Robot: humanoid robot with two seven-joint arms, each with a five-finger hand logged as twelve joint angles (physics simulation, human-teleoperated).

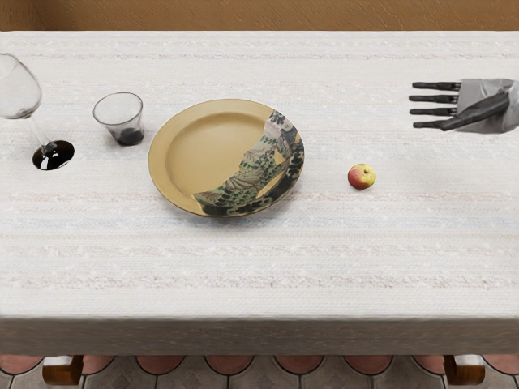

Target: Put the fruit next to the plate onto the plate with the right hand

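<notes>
White woven tablecloth (259, 275) covers the table, its front edge closest to camera. Right of centre on it sits a small round red-and-yellow apple (362, 176). It is just beside the right rim of the round ochre ceramic plate with a dark patterned band (182, 154), not touching and not yet on it.

Grey-and-black five-finger right hand (466, 105) comes in from the right edge, behind and to the right of the apple and well apart from it. Its fingers (434, 99) are straight, spread wide and pointing left, holding nothing. Height above the cloth: cannot tell. Left arm is out of view.

Step in hand, as I judge it: reach and grasp, barely begun.

To do it well:
- Bring the hand forward and left until it is over the apple, palm down.
- Drop with the fingers wide, then wrap fingers and thumb on opposite sides together. A round fruit will likely roll if only one side is nudged.
- Lift clear of the plate's raised rim before moving left.
- Set it low on the flat ochre middle so it does not roll off.

Short clear glass tumbler with dark dregs (118, 117) and leaning clear stemmed wine glass with a dark foot (24, 105) stand left of the plate, far from the path. No need to go near them.
</notes>
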